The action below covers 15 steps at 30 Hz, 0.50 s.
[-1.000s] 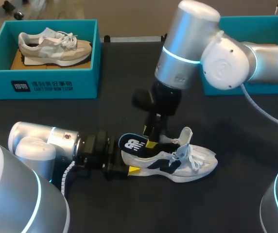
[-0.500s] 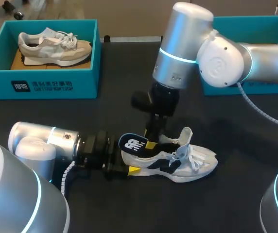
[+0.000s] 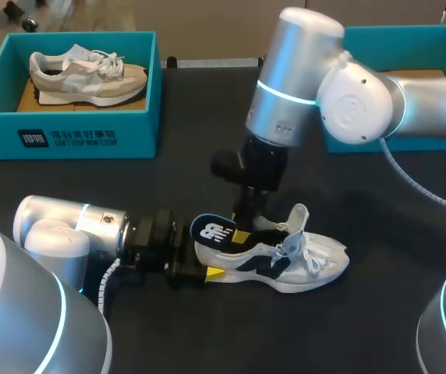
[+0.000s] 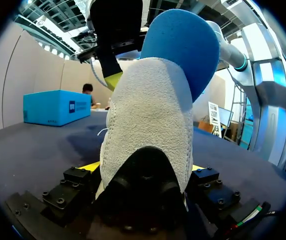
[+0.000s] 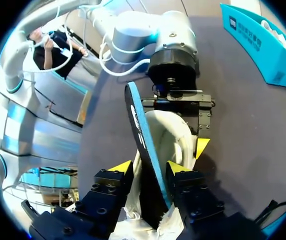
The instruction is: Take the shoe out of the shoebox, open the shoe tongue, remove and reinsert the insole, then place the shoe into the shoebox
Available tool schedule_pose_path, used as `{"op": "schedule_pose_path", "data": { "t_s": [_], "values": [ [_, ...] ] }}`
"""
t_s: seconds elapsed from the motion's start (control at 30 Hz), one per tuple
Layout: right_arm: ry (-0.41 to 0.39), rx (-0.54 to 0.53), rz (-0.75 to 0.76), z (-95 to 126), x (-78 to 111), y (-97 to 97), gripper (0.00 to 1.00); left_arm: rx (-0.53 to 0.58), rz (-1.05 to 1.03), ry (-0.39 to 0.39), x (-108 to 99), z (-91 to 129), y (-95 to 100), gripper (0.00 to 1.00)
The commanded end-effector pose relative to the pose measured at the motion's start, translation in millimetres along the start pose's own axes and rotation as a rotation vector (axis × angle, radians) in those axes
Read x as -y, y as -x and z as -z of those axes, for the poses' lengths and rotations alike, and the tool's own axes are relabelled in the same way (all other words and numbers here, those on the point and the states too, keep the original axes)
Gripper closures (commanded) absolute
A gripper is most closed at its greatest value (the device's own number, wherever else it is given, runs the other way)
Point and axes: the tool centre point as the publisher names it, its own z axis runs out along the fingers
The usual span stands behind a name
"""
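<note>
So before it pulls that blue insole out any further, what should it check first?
1. Left gripper shut on the white lace-up sneaker: ok, its fingers press the heel from both sides.
2. Right gripper shut on the blue foam insole: ok, it is pinched between the yellow tips.
3. Insole clear of the sneaker: not ok, only its heel end sticks up.
4. Tongue opened: ok, it stands upright.
5. Room in the teal cardboard shoebox on the right: cannot tell, the right arm hides much of it.
</note>
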Motion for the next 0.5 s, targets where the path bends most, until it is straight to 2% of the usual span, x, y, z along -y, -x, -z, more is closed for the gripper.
{"op": "schedule_pose_path", "data": {
  "t_s": [0.03, 0.23, 0.37, 0.4, 0.47, 0.5],
  "values": [
    [0.022, 0.002, -0.008, -2.5, 4.5, -2.9, 0.61, 0.001, 0.001, 0.004, -0.3, -0.9, 0.8, 1.0],
    [0.047, -0.005, -0.016, -5.0, 2.9, -4.2, 0.62, 0.001, 0.001, 0.004, -0.3, -0.9, 0.8, 1.0],
    [0.061, -0.018, -0.019, -8.7, 1.8, -2.0, 0.71, 0.001, 0.001, 0.004, -0.3, -0.9, 0.8, 1.0],
    [0.063, -0.019, -0.019, -9.3, 1.4, -1.6, 0.76, 0.001, 0.001, 0.004, -0.3, -0.9, 0.8, 1.0],
    [0.068, -0.022, -0.017, -9.7, 0.4, -1.3, 0.99, 0.001, 0.001, 0.004, -0.3, -0.9, 0.8, 1.0],
    [0.069, -0.023, -0.017, -9.5, -0.4, -1.4, 1.0, 0.001, 0.001, 0.004, -0.3, -0.9, 0.8, 1.0]
  ]
}}
